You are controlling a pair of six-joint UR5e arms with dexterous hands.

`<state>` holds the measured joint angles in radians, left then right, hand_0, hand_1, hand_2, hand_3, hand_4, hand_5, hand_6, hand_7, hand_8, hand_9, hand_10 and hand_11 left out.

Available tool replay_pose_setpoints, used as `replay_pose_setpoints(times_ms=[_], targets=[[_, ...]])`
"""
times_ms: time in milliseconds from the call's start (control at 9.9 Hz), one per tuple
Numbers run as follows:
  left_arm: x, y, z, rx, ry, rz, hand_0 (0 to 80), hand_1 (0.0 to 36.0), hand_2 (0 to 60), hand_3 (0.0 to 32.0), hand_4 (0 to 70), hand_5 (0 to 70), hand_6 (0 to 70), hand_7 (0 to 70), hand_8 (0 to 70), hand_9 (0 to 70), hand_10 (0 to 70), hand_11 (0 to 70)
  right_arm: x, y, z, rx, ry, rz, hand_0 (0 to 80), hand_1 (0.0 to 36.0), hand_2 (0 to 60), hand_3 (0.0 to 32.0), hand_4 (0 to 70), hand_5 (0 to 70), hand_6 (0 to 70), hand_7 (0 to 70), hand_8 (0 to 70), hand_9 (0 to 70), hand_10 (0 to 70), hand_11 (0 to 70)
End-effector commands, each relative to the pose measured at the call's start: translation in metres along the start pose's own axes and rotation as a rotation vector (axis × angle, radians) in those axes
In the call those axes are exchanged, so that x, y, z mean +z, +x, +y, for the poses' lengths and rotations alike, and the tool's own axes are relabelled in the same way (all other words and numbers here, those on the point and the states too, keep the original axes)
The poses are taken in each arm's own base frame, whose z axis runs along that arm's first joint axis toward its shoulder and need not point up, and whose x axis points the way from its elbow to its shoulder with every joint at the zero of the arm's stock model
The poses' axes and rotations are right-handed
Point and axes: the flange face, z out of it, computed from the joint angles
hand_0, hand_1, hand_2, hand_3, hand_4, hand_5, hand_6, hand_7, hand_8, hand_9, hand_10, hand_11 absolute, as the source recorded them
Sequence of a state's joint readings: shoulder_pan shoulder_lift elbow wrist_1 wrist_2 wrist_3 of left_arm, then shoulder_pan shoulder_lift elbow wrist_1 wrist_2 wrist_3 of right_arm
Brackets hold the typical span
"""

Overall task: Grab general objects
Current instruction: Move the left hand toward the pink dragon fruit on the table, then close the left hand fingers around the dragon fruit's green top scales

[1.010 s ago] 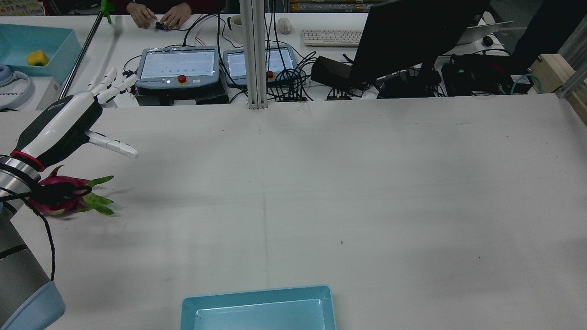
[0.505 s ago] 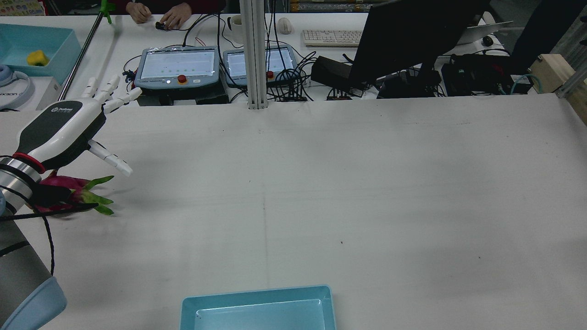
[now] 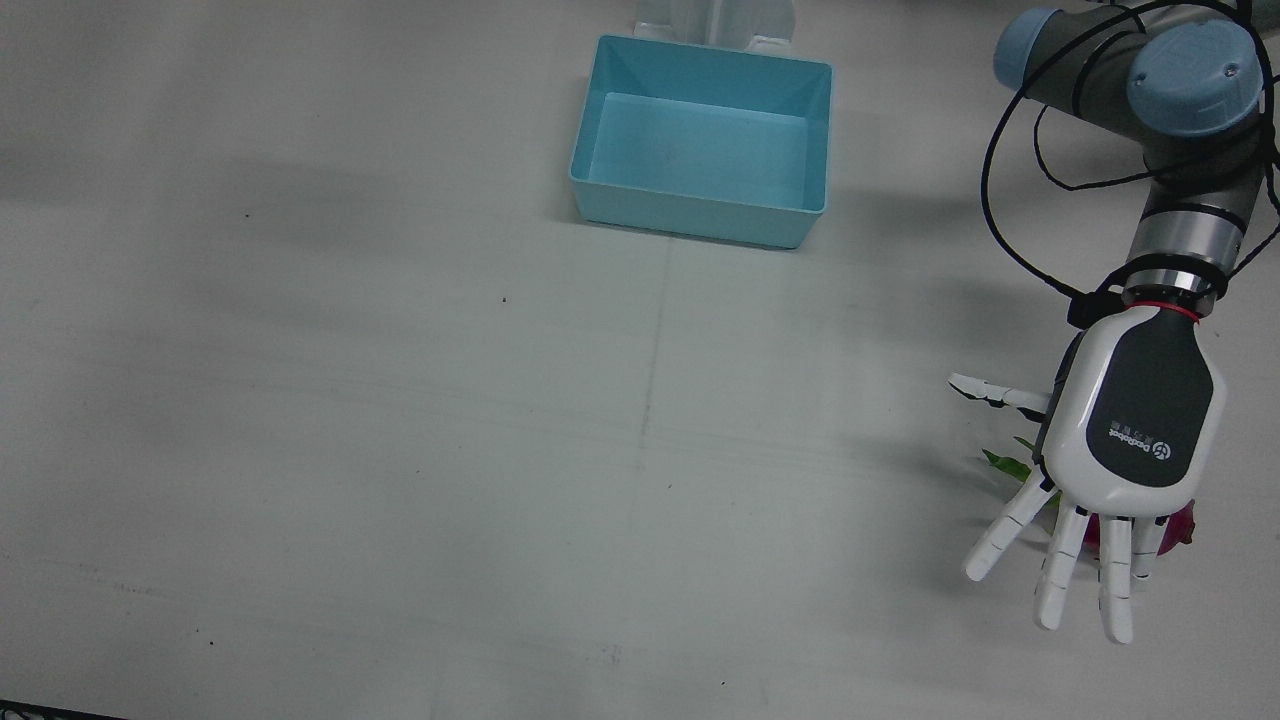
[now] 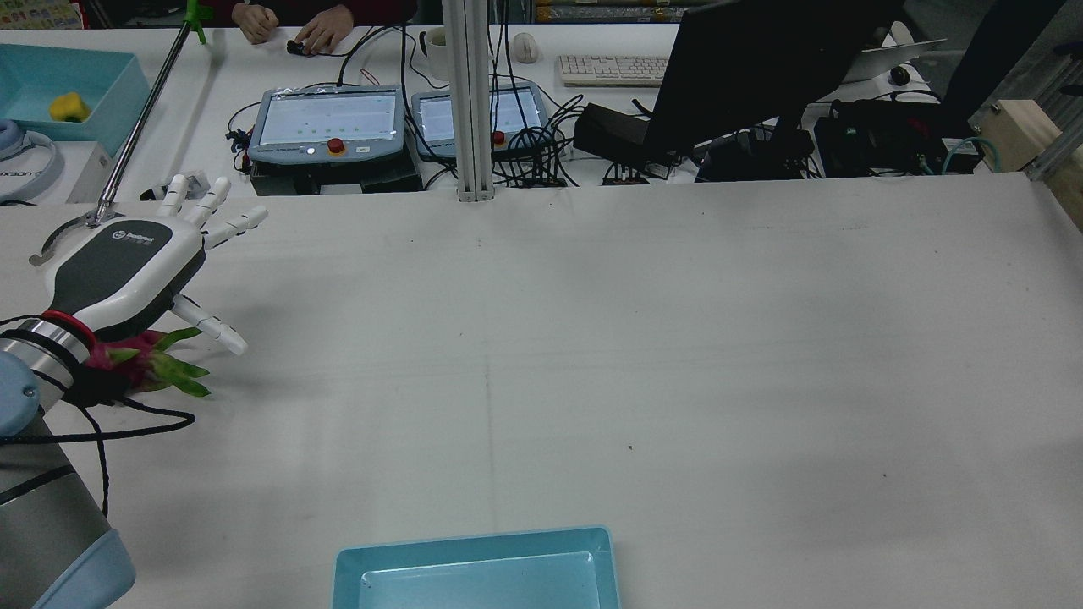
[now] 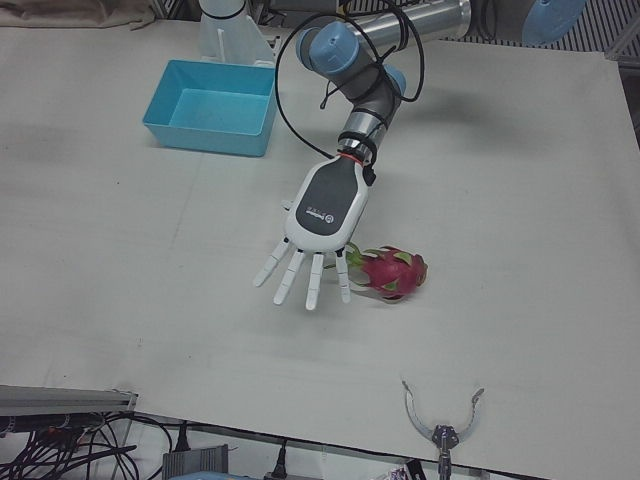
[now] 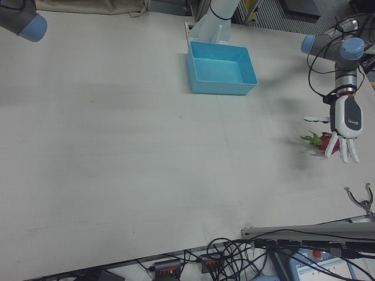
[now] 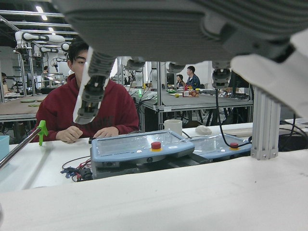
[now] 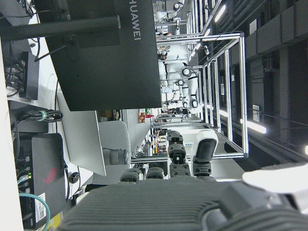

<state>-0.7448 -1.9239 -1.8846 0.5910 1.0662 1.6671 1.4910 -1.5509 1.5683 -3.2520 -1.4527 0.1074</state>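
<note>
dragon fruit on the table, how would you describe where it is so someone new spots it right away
Start at the blue bin by the robot's pedestals, then follow the left arm out to its open left hand. Just under and beside the fingers lies the dragon fruit, the only pink thing with green leafy tips on the white table.

White table [image 4: 677,338], desk behind with black monitor [image 4: 761,68], keyboard [image 4: 613,69], ceiling strip lights [image 7: 43,17]
</note>
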Motion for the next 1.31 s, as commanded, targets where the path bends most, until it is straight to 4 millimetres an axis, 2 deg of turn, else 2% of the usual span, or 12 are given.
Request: replay_pose_setpoints(times_ms=[0,101,303,505,707,1212], targets=[[0.008,-0.043,0.007,0.069,-0.001,-0.093,41.1,6.5,0.0,32.0,0.0,0.0,0.0,0.0,0.7,0.0,0.0,0.0,0.000,0.000,0.000,0.000,0.001,0.000,0.0,0.0,0.0,0.0,0.0,0.0,0.0,0.0,0.0,0.0,0.0,0.0],[0.005,-0.047,0.004,0.075,0.000,-0.107,41.3,6.7,0.0,32.0,0.0,0.0,0.0,0.0,0.8,0.0,0.0,0.0,0.000,0.000,0.000,0.000,0.001,0.000,0.0,0.0,0.0,0.0,0.0,0.0,0.0,0.0,0.0,0.0,0.0,0.0],[-0.010,-0.073,0.000,0.102,0.000,-0.151,42.4,8.0,0.0,32.0,0.0,0.0,0.0,0.0,0.1,0.0,0.0,0.0,0.000,0.000,0.000,0.000,-0.001,0.000,0.0,0.0,0.0,0.0,0.0,0.0,0.0,0.0,0.0,0.0,0.0,0.0],[-0.020,-0.087,-0.008,0.120,0.003,-0.184,42.9,8.9,0.0,32.0,0.0,0.0,0.0,0.0,0.4,0.0,0.0,0.0,0.000,0.000,0.001,0.000,-0.002,0.000,0.0,0.0,0.0,0.0,0.0,0.0,0.0,0.0,0.0,0.0,0.0,0.0],[-0.030,-0.104,-0.007,0.127,-0.006,-0.195,42.8,8.9,0.0,32.0,0.0,0.0,0.0,0.0,0.4,0.0,0.0,0.0,0.000,0.000,0.000,0.000,-0.001,0.000,0.0,0.0,0.0,0.0,0.0,0.0,0.0,0.0,0.0,0.0,0.0,0.0],[-0.030,-0.136,-0.003,0.109,-0.006,-0.164,40.7,6.9,0.0,32.0,0.0,0.0,0.0,0.0,0.7,0.0,0.0,0.0,0.001,0.000,0.001,0.000,-0.001,0.000,0.0,0.0,0.0,0.0,0.0,0.0,0.0,0.0,0.0,0.0,0.0,0.0]])
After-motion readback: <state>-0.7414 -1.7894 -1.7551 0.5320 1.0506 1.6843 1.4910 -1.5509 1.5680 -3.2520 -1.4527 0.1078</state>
